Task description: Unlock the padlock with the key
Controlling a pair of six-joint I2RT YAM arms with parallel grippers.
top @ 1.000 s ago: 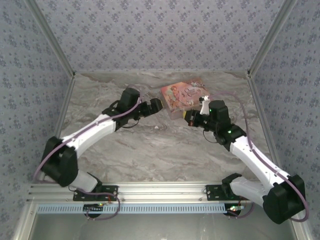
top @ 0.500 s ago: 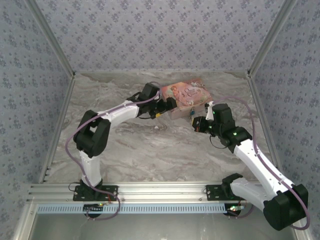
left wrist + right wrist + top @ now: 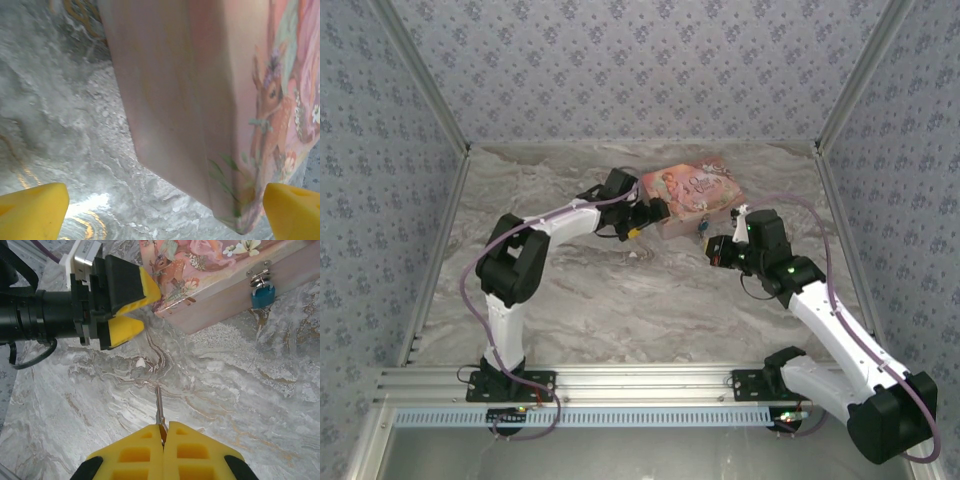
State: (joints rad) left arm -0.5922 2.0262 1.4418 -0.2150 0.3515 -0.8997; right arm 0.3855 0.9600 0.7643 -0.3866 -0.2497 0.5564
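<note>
The padlock [image 3: 262,295] is a small blue lock hanging from the metal hasp on the front of the pink illustrated box [image 3: 215,270]; from above the padlock [image 3: 703,227] is a blue speck on the front of the box [image 3: 690,190]. My right gripper [image 3: 164,427] is shut on the key [image 3: 159,405], whose thin blade sticks out over the marble, well short and left of the lock. My left gripper [image 3: 165,205] is open, its yellow fingertips [image 3: 32,210] straddling the box's near-left corner [image 3: 200,125]. In the top view the left gripper [image 3: 655,213] sits at that corner and the right gripper [image 3: 717,250] hovers just below the lock.
The marble table [image 3: 620,290] stretches out in front of the box. Patterned walls close in the back and both sides. The left arm's black wrist [image 3: 45,315] lies low over the table, left of the key's tip.
The left arm has swung right and stretched out, bringing its open fingers around the box's corner. The right gripper has drifted slightly down and right with the key.
</note>
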